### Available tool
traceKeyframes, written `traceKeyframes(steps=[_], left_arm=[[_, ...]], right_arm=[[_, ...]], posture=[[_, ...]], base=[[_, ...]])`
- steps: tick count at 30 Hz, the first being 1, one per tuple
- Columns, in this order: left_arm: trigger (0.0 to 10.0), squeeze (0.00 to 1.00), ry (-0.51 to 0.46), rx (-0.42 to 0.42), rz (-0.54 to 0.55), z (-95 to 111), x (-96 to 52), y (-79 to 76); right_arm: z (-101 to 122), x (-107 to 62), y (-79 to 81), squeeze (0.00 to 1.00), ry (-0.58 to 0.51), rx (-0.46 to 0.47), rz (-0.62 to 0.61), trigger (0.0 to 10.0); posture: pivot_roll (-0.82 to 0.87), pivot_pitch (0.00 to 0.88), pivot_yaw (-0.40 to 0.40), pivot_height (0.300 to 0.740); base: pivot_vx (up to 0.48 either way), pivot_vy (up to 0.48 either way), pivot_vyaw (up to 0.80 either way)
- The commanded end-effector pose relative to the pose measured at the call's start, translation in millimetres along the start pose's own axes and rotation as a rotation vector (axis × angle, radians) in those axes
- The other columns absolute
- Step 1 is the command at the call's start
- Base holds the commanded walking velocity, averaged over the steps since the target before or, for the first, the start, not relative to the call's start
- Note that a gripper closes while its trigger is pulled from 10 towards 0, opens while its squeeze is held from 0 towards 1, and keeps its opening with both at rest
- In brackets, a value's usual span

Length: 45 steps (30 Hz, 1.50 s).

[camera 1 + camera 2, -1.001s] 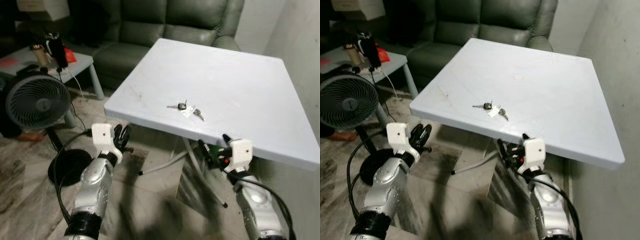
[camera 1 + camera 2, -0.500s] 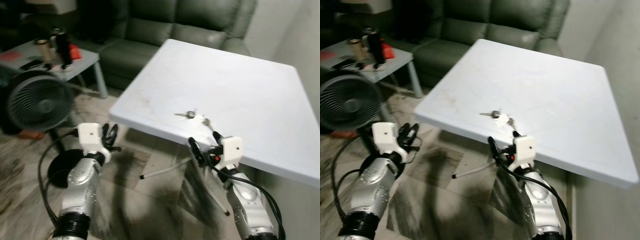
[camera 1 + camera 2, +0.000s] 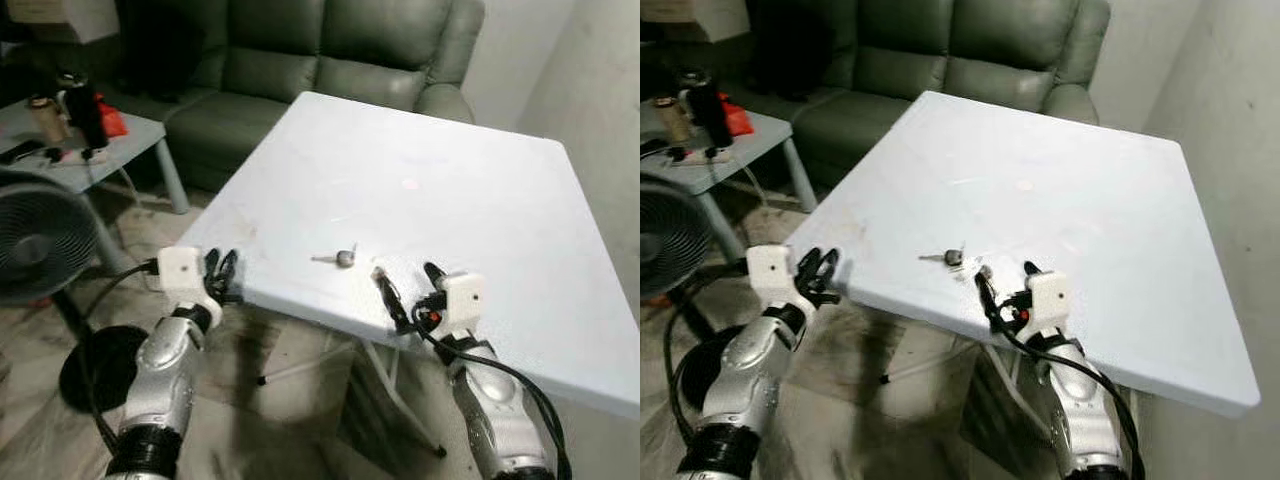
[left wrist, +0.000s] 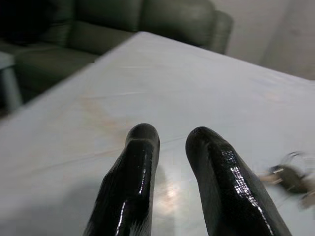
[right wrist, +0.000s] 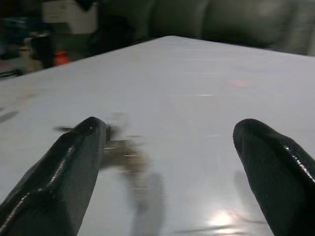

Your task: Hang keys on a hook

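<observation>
Behind everything, a dark green sofa (image 3: 330, 50) is stretching across the far side of the room, with a pale wall (image 3: 600, 90) running down at 3 o'clock. Taking up the middle of the scene, a big white table (image 3: 480, 170) is sitting square in front of the robot, its near edge slanting from 9 o'clock down toward 5 o'clock. Off at 9 o'clock a round black fan (image 3: 35, 240) is standing on the floor, and beyond it, toward 10 o'clock, a small grey side table (image 3: 110, 150) is carrying a few dark bottles and something red.

Low at 7 o'clock the left gripper (image 3: 221, 273) is hovering at the table's near corner, its two black fingers (image 4: 133, 182) sitting close together with a narrow gap between them — gripping nothing. At 5 o'clock the right gripper (image 3: 1006, 283) is reaching over the table's near edge, its fingers (image 5: 64, 172) standing wide apart with nothing between them.

Smallest of all, the keys (image 3: 952, 258) are lying flat on the tabletop near its front edge — just ahead of the right gripper's left finger and slightly toward 9 o'clock of it, blurred in the right wrist view.
</observation>
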<state>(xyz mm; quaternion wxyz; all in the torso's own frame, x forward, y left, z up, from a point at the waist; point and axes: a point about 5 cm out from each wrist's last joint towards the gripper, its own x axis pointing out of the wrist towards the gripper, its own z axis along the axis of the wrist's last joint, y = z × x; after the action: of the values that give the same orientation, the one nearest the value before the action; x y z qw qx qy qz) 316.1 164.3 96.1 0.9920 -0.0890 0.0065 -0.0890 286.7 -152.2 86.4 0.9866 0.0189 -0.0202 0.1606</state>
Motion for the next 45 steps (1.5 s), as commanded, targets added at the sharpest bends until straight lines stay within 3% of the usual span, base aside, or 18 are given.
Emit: traceKeyframes(steps=[1, 9, 11, 21, 24, 29, 34, 45], left_arm=[[10.0, 0.0, -0.007, -0.002, -0.037, 2.5, 3.7, -11.0], [10.0, 0.0, -0.011, -0.007, -0.059, 1.6, 1.0, -14.3], [10.0, 0.0, -0.021, -0.011, -0.099, 1.2, -2.2, -19.9], [10.0, 0.0, -0.029, 0.011, -0.154, -0.6, -11.2, -33.4], [10.0, 0.0, -0.032, 0.013, -0.179, -1.9, -17.6, -41.8], [10.0, 0.0, -0.024, 0.033, -0.215, -4.0, -25.6, -51.5], [10.0, 0.0, -0.021, 0.039, -0.245, -4.1, -33.5, -60.5], [10.0, 0.0, -0.016, 0.047, -0.268, 0.2, -49.5, -72.0]], right_arm=[[0.8, -4.9, -9.2, 0.0, 0.004, -0.009, -0.022, 10.0], [-2.5, -0.9, -2.4, 0.0, 0.072, -0.05, 0.067, 10.0], [0.1, 2.9, -3.8, 0.0, 0.09, -0.142, 0.113, 10.0], [12.0, 15.9, -0.6, 0.0, 0.106, -0.217, 0.232, 10.0], [17.4, 22.5, 6.7, 0.0, 0.101, -0.244, 0.306, 10.0], [20.0, 31.6, 13.8, 0.0, 0.12, -0.276, 0.328, 10.0], [19.3, 43.2, 23.6, 0.0, 0.15, -0.254, 0.343, 10.0], [8.0, 49.5, 44.9, 0.0, 0.212, -0.199, 0.397, 10.0]], posture=[[-0.04, 0.0, -0.058, 0.74], [-0.04, 0.0, -0.06, 0.74], [-0.04, 0.0, -0.065, 0.74], [-0.02, 0.02, -0.084, 0.74], [-0.01, 0.043, -0.096, 0.74], [0.0, 0.066, -0.108, 0.74], [0.02, 0.091, -0.118, 0.74], [0.05, 0.161, -0.139, 0.74]], base=[[0.345, 0.0, 0.0], [0.042, 0.0, 0.0], [0.0, 0.0, 0.0], [0.0, 0.0, 0.0], [0.0, 0.0, 0.0], [0.0, 0.0, 0.0], [0.0, 0.0, 0.0], [0.0, 0.0, 0.0]])
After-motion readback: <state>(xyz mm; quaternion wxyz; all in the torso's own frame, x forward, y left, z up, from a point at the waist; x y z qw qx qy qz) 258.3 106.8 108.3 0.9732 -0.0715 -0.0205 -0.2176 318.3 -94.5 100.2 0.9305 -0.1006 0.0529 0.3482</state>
